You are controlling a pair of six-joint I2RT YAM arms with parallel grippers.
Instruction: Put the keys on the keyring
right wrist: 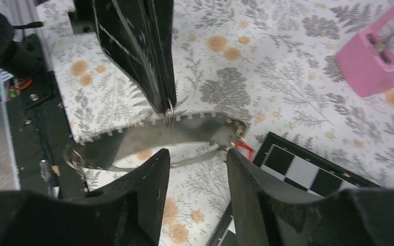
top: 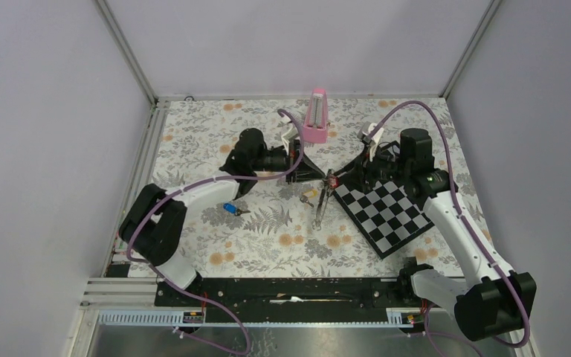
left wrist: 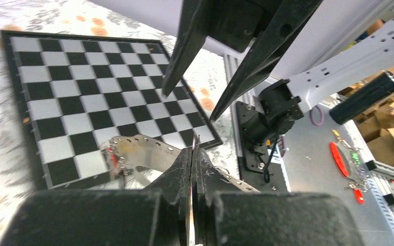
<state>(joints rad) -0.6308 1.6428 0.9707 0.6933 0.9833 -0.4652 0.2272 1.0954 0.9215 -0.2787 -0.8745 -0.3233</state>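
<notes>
My left gripper is shut on the keyring, pinching a small silver ring at the edge of the grey strap. The strap is lifted, with its red piece at one end, and the rest hangs towards the table. My right gripper faces it from the right, open and holding nothing, with the strap just beyond its fingertips. The blue key lies on the cloth to the left. A second small key lies beside the hanging strap.
A pink metronome-like block stands at the back centre. A checkerboard lies under and in front of my right gripper. The floral cloth covers the table, and white walls close it in at the back and both sides.
</notes>
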